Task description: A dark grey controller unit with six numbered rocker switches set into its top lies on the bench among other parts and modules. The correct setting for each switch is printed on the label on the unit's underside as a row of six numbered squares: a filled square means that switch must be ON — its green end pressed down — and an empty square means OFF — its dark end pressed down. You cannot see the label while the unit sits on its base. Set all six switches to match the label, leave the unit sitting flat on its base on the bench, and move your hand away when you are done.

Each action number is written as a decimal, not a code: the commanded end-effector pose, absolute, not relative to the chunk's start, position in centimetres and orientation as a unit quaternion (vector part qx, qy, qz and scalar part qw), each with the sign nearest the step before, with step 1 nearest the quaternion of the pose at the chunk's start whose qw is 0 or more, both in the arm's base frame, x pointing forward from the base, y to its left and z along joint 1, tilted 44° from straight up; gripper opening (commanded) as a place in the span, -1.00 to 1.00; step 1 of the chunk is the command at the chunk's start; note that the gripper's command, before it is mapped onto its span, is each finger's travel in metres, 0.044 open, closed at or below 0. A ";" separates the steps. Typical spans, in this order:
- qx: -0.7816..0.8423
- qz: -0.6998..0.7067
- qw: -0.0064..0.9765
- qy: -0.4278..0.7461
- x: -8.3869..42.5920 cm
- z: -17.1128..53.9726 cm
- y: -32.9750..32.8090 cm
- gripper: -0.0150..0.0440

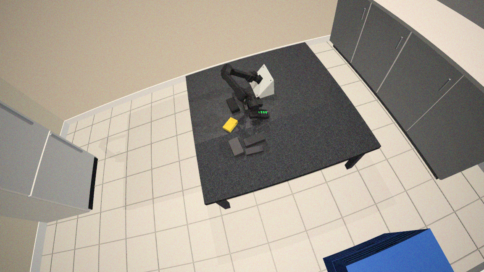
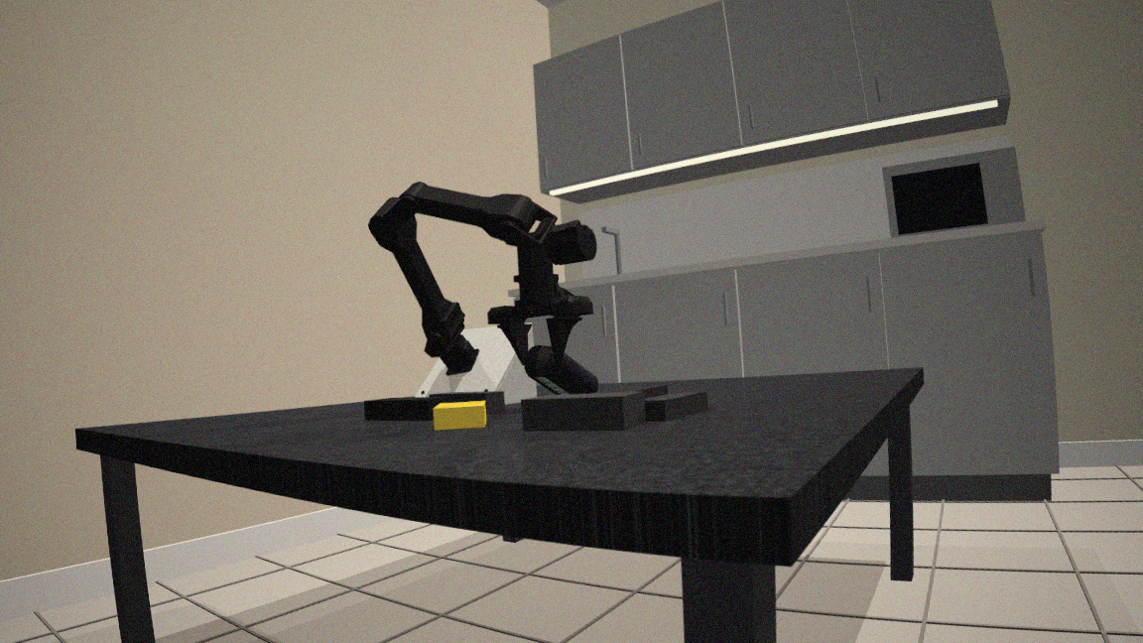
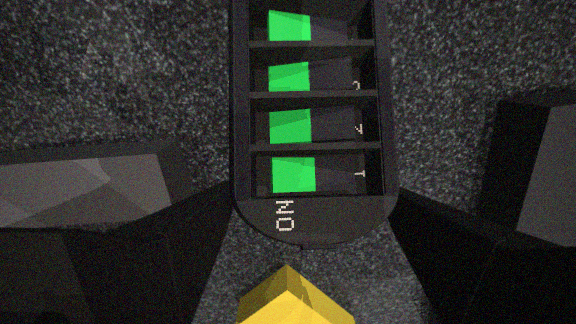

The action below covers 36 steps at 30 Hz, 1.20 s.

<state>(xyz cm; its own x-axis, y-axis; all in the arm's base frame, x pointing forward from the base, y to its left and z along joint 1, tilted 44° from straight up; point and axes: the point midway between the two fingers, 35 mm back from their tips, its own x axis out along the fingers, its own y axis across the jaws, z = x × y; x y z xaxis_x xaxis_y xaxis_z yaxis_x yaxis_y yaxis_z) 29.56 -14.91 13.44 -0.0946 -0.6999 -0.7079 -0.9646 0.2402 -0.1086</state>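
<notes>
The dark grey controller unit [image 1: 259, 115] [image 2: 571, 373] [image 3: 340, 220] is tilted, with one rounded end raised between my fingers and the other end low by the bench [image 1: 304, 111] [image 2: 319, 448]. My gripper [image 2: 542, 356] [image 3: 309, 192] is shut on the raised end, with a finger on each side. The wrist view shows the ON mark on that end and several rockers with green left halves and dark right halves. Their exact settings are hard to tell. The remaining rockers are out of that view, and the underside label is hidden.
A yellow block [image 1: 230, 124] [image 2: 459, 416] lies near the unit. Dark modules [image 1: 235, 146] [image 1: 254, 139] [image 1: 254, 150] sit together, and another dark module [image 1: 232, 104] lies beside the arm. A white sloped stand [image 1: 268, 84] [image 2: 501, 351] is behind the gripper.
</notes>
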 end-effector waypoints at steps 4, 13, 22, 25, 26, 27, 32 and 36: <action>-0.582 0.209 0.335 0.711 29.3 12.8 -15.1 0.65; -0.582 0.209 0.334 0.711 29.1 12.7 -15.8 0.65; -0.582 0.209 0.334 0.711 29.0 12.5 -16.4 0.65; -0.582 0.208 0.334 0.711 28.9 12.4 -16.7 0.65; -0.582 0.208 0.334 0.711 28.9 12.4 -16.7 0.65; -0.582 0.208 0.334 0.711 28.9 12.4 -16.8 0.65; -0.582 0.208 0.334 0.711 28.8 12.2 -17.2 0.65; -0.582 0.208 0.334 0.711 28.8 12.1 -17.4 0.65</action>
<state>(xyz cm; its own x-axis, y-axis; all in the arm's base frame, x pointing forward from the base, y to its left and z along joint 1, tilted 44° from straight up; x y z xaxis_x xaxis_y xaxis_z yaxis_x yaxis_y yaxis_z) 28.93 -17.65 12.73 -0.0985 -0.7027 -0.7047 -0.9634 0.2447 -0.1094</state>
